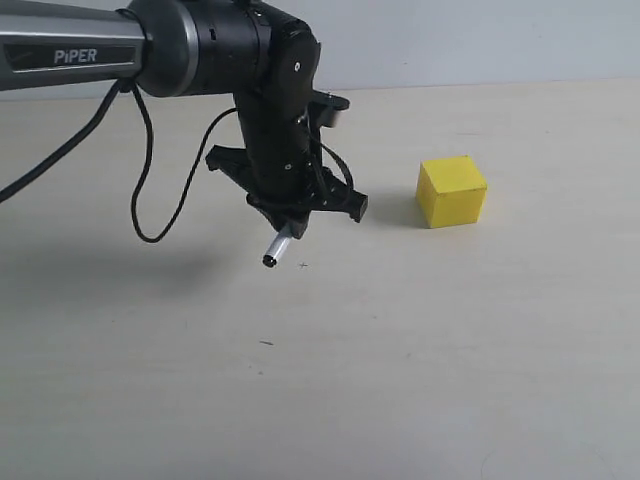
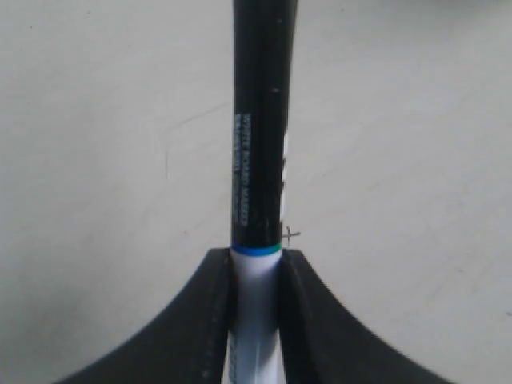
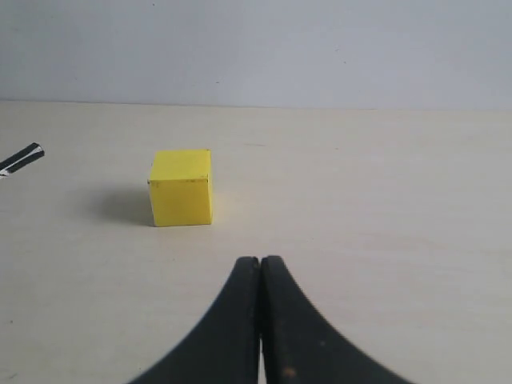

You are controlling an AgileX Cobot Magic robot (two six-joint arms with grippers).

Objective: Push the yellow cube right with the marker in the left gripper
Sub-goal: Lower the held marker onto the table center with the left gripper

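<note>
The yellow cube (image 1: 452, 191) sits on the pale table, right of my left gripper (image 1: 290, 222), with a bare gap between them. That gripper hangs just above the table, shut on the marker (image 1: 274, 249), whose white end with a black tip pokes out below the claw. In the left wrist view the fingers (image 2: 200, 320) of the left gripper (image 2: 256, 254) clamp the marker's white barrel, and the black part of the marker (image 2: 258, 120) runs out ahead. The right wrist view shows the cube (image 3: 181, 188) ahead of my shut, empty right gripper (image 3: 260, 260), and one end of the marker (image 3: 22, 158) near the frame edge.
A black cable (image 1: 150, 200) loops down from the left arm (image 1: 70, 55) over the table. The table meets a pale wall (image 1: 500, 40) behind the cube. Small pen marks (image 1: 303, 265) dot the tabletop.
</note>
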